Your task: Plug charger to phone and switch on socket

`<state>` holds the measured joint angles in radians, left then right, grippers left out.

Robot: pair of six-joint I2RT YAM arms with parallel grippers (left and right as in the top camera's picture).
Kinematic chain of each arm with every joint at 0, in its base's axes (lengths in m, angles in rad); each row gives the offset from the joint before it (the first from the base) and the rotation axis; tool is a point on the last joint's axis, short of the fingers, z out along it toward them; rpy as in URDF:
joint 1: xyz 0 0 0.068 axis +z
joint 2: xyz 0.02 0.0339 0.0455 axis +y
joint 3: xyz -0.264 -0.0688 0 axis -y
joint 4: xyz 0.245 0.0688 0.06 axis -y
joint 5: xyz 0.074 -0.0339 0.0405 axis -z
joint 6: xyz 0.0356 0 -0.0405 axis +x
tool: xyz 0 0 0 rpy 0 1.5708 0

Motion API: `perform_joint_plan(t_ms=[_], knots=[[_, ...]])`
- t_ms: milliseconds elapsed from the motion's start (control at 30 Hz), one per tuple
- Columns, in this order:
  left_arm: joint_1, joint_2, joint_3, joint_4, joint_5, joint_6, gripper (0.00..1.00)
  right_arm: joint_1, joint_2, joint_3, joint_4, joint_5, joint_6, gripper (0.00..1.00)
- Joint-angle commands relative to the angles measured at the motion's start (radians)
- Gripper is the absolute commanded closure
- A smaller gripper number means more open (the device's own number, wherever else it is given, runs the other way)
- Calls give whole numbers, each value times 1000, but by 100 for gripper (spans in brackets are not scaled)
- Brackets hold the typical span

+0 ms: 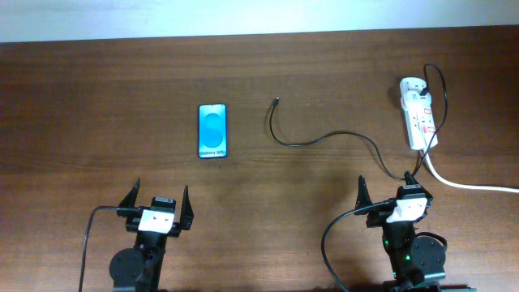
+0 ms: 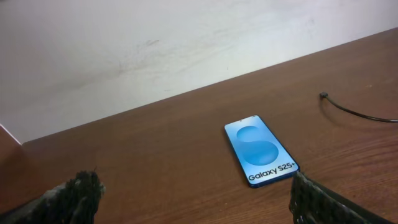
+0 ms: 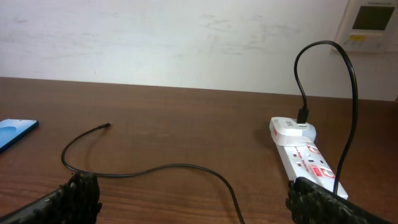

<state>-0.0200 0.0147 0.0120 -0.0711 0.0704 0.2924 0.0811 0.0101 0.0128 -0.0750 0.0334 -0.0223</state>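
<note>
The phone (image 1: 212,130) lies flat on the brown table, blue screen up; the left wrist view shows it (image 2: 260,150) just ahead of my fingers. The thin black charger cable (image 1: 324,139) curves from its free plug tip (image 1: 277,100) toward the white power strip, the socket (image 1: 419,113), at the far right. In the right wrist view the cable (image 3: 155,168) lies ahead and the socket (image 3: 301,149) stands at right with a plug in its far end. My left gripper (image 1: 158,200) is open and empty near the front edge. My right gripper (image 1: 391,191) is open and empty.
A thicker white cord (image 1: 470,185) runs from the socket to the right table edge. A white wall backs the table's far edge (image 2: 186,93). A white wall unit (image 3: 372,17) hangs at top right.
</note>
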Motion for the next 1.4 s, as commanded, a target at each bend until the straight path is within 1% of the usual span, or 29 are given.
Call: perform_joint_plan(t_ms=[0, 1000, 1133, 1200, 1233, 1300, 1367], knots=[[3, -3, -3, -6, -7, 8, 1, -4, -4, -7, -4, -2, 1, 2], [3, -3, -3, 11, 2, 8, 1, -4, -4, -7, -4, -2, 1, 1], [3, -3, -3, 153, 26, 9, 1, -4, -4, -7, -4, -2, 1, 2], [3, 3, -3, 251, 110, 8, 1, -3, -4, -7, -4, -2, 1, 2], [3, 13, -3, 274, 110, 8, 1, -4, -4, -7, -4, -2, 1, 1], [3, 66, -3, 354, 112, 7, 1, -4, -4, -7, -4, -2, 1, 1], [3, 167, 4, 462, 138, -16, 1, -4, -4, -7, -4, -2, 1, 2]])
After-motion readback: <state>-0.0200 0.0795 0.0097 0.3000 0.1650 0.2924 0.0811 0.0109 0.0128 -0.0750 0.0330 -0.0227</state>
